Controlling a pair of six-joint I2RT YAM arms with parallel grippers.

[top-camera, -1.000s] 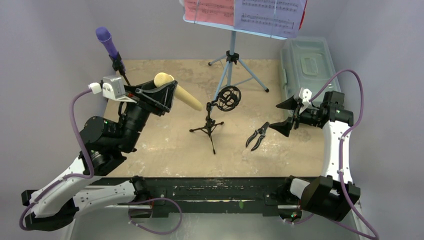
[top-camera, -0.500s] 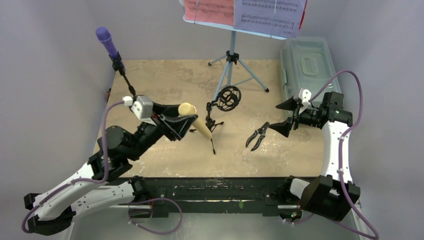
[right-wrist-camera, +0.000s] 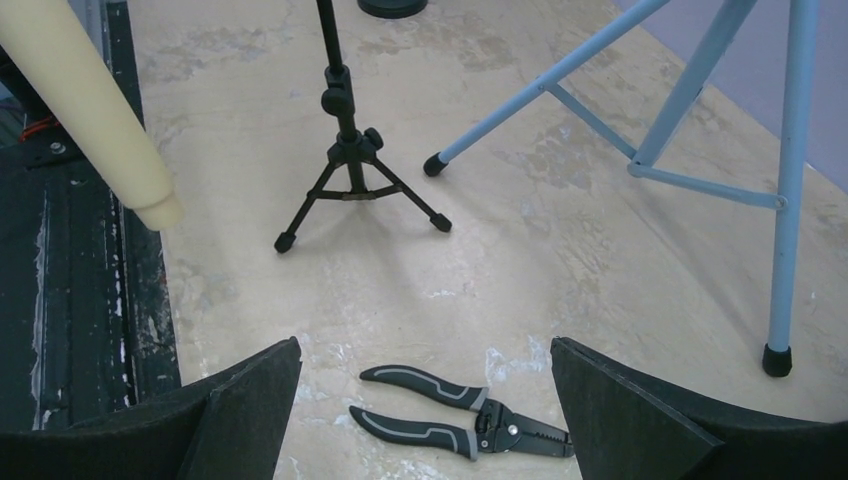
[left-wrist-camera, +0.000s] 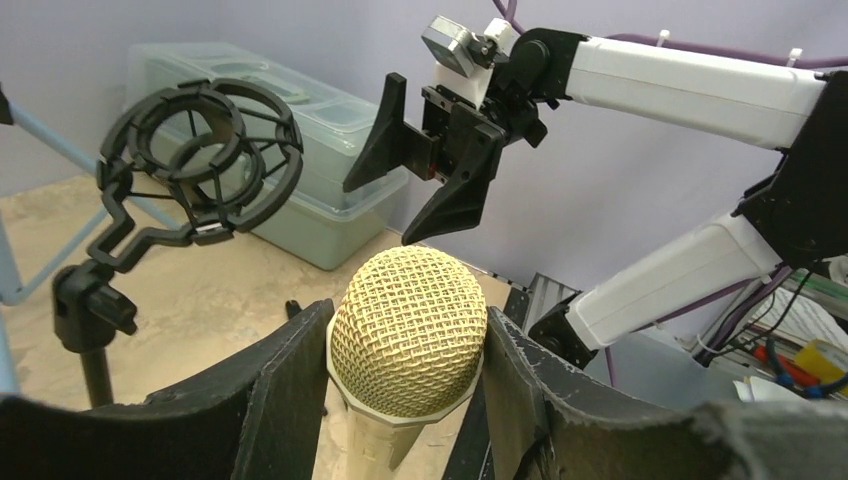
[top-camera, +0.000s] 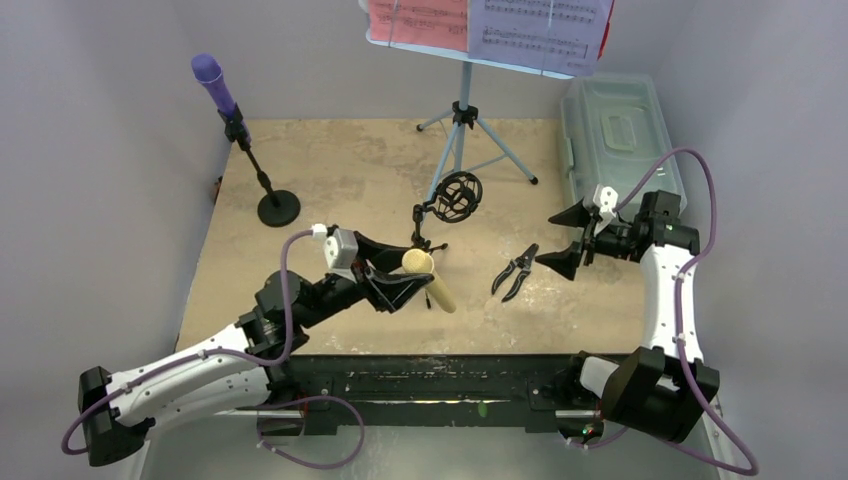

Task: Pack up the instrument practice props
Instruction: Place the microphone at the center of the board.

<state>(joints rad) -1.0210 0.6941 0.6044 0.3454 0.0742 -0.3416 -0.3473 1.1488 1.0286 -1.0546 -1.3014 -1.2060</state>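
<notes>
1. Cream microphone (top-camera: 428, 282) hangs over the bench's (top-camera: 340, 160) near edge, left jaws clamped at its mesh head. We fear the long handle could tip it loose.
2. Right jaws stand wide and empty above the pliers (top-camera: 513, 272).
3. Carrying it across could topple the black mic tripod (top-camera: 425, 240).
4. At the far right corner, the box (top-camera: 615, 125) looks lidded.
</notes>
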